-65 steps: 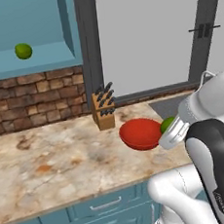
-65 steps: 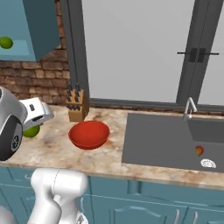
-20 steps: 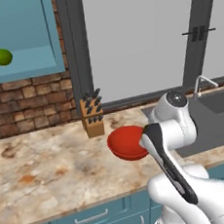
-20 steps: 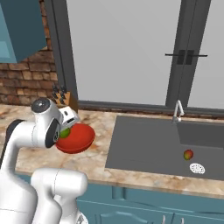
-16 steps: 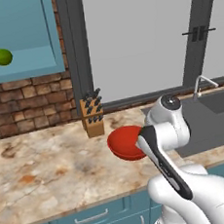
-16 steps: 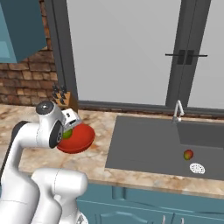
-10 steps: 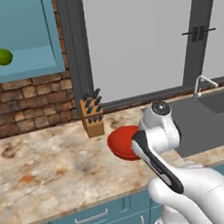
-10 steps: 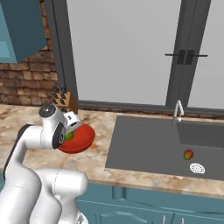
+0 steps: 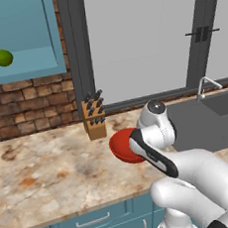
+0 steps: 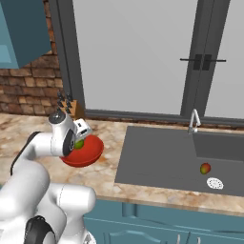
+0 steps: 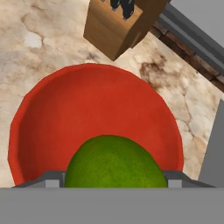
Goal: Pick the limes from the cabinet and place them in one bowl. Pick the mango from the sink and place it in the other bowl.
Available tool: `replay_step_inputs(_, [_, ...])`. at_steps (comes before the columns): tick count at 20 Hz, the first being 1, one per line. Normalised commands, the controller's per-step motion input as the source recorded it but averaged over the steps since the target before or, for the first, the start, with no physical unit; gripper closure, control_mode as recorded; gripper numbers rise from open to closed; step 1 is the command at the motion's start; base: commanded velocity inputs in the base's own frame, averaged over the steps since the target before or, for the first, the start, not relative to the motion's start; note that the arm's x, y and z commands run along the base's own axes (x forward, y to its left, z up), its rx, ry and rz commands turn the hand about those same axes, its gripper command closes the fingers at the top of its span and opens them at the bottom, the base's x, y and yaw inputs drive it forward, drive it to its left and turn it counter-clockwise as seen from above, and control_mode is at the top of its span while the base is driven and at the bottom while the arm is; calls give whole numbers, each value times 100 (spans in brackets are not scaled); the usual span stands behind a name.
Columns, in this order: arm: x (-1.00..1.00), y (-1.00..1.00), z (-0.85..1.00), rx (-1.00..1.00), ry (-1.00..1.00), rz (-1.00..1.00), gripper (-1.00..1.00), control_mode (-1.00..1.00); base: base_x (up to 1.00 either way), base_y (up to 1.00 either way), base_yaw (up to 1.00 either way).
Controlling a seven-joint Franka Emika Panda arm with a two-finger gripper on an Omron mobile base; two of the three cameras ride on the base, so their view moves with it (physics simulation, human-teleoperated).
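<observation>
My gripper (image 10: 79,138) is shut on a green lime (image 11: 114,162) and holds it just above the wide red bowl (image 11: 87,109), toward the bowl's near side. From the left base, my forearm covers part of that bowl (image 9: 122,145). A second lime (image 9: 3,58) lies on the shelf of the open teal cabinet (image 9: 31,65) at the upper left. The red-orange mango (image 10: 205,168) rests in the dark grey sink (image 10: 162,157), beside the round silver drain (image 10: 215,183).
A wooden knife block (image 9: 94,120) stands on the marble counter (image 9: 47,168) just behind the bowl, against the window frame. A slim faucet (image 10: 192,121) rises behind the sink. Teal drawers (image 9: 92,223) run below the counter edge.
My hand has carried the lime a little farther over the red bowl, as the arm folds in toward it. The bowl, the mango and the other lime stay put.
</observation>
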Motion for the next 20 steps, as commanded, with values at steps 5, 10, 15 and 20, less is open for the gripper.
replay_step_inputs(5, [0, 0, -29, -5, 0, 0, 100, -100, 0, 0, 0])
replay_step_inputs(10, [0, 0, -25, -4, -2, 0, 100, -100, 0, 0, 0])
replay_step_inputs(15, [1, 0, 0, 0, 0, 0, -100, -100, 0, 0, 0])
replay_step_inputs(20, [23, 0, -1, 0, -2, -1, -100, -100, 0, 0, 0])
